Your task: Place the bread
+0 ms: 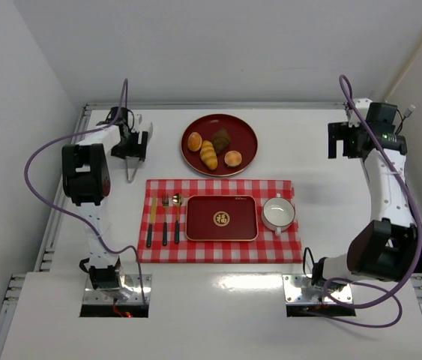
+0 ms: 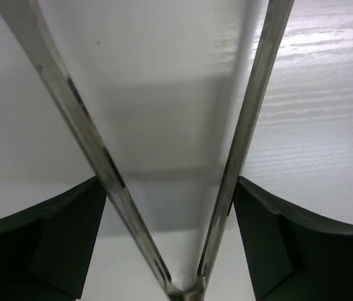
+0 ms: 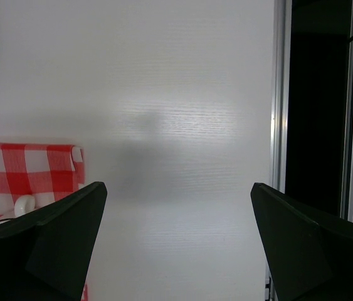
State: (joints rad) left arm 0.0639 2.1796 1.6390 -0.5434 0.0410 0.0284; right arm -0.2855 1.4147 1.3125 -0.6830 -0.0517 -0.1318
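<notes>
1. Presently, one pair of tongs (image 1: 131, 171) is being gripped by the left gripper (image 1: 132, 154), to the left of the red plate (image 1: 246, 133). Its fingers (image 2: 69, 238) are being pressed against the outer sides of the two metal arms, which are standing spread in a V.
2. Nothing is being held by the right gripper (image 1: 343, 146), well to the right of the plate. Its fingers (image 3: 57, 238) are being held wide apart over the table (image 3: 182, 94).
3. Four pieces are being carried by the plate. They are the left bread bun (image 1: 195, 141) by its left rim, the right bread bun (image 1: 233, 158) toward its right near rim, one ridged yellow roll (image 1: 208, 154) and one dark brown piece (image 1: 221, 139) between them.
4. Just on the near side of the plate, one checked mat (image 1: 222, 251) is being occupied by one red tray (image 1: 222, 218), one white cup (image 1: 278, 214) and three pieces of cutlery (image 1: 164, 219).
</notes>
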